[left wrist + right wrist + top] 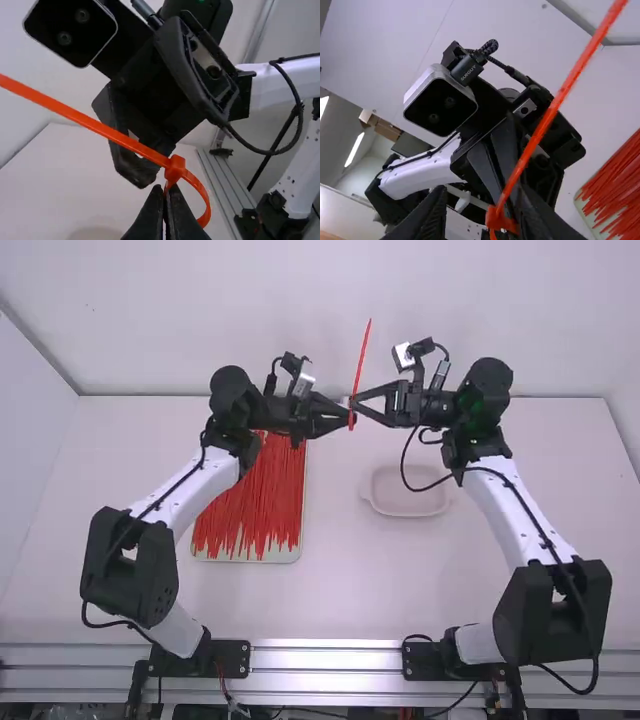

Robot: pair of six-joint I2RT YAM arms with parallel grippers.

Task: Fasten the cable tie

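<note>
A white table (330, 580) runs back to a pale wall. On its middle ground lie a tray (246, 558) heaped with red ties (255, 495) and, well apart from it, a shallow white dish (408, 504).

Beyond these, raised off the surface, the two claws meet tip to tip around one orange cable tie (362, 350). The left gripper (164, 200) is clenched, its fingers pressed together on the strap just under the tie's square head (174, 164). A small closed loop (201, 200) curls off beside those fingertips. The long tail runs away from the head and crosses in front of the other claw. In the high view the tail stands nearly upright above both grippers.

The right gripper (485, 225) has its fingers spread, one on each side of the head, and does not visibly pinch it.

Each arm rises from its base at the near rail, leans outward to a bent elbow, then folds inward. The two forearms lie roughly level and point at each other over the far part of the table.
</note>
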